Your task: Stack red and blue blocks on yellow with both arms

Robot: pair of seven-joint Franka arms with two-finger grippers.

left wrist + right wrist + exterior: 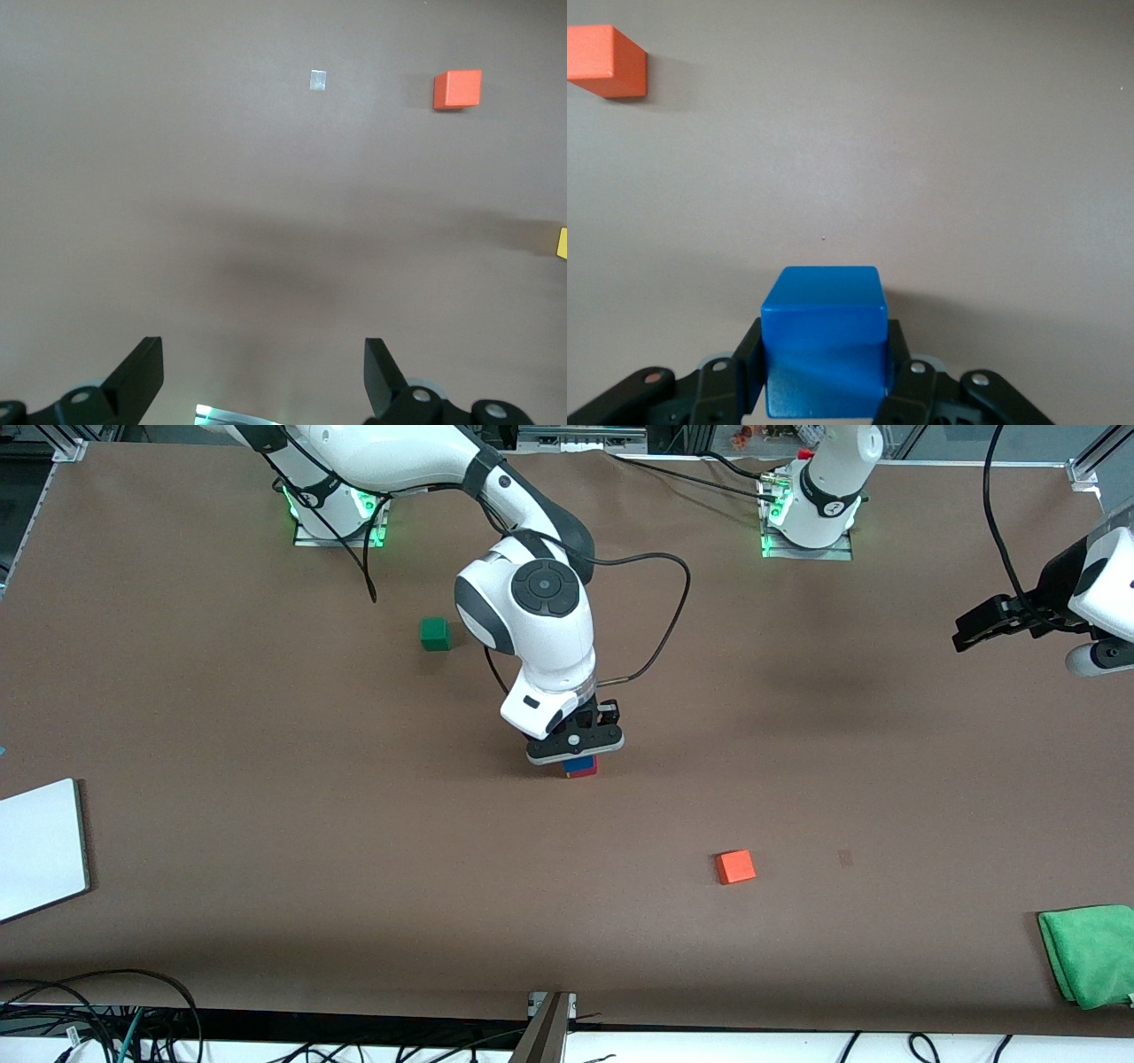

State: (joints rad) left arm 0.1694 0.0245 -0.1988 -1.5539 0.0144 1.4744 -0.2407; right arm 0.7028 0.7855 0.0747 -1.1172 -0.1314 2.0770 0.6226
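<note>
- Blue block (824,341) sits gripped between the fingers of the right claw (578,753), which is closed on its sides near the middle of the bench (266,797); in the front view it rests directly above the red block (585,771), only a sliver of each showing under the claw
- Yellow block shows only as a thin edge under that claw in the front view; the left wrist view catches a yellow edge (563,242) at its border, which may be it, so whether the pile already includes yellow cannot be told
- Left claw (264,372) hangs with its jaws spread wide and empty over bare bench toward the left arm's end; that arm waits
- Orange cube (735,865) lies nearer the front camera than the pile, well apart from it; a green cube (434,634) lies farther from the camera; a green cloth (1091,952) and a white board (40,849) lie at the bench edges; none of these belongs to the stack
- Step in hand, by judgement: placing blue on red, apparently at or close to set-down
- Next move calls for the blue faces to sit square on red, then a gentle opening and a straight lift, so the fingers do not drag the top block sideways
</note>
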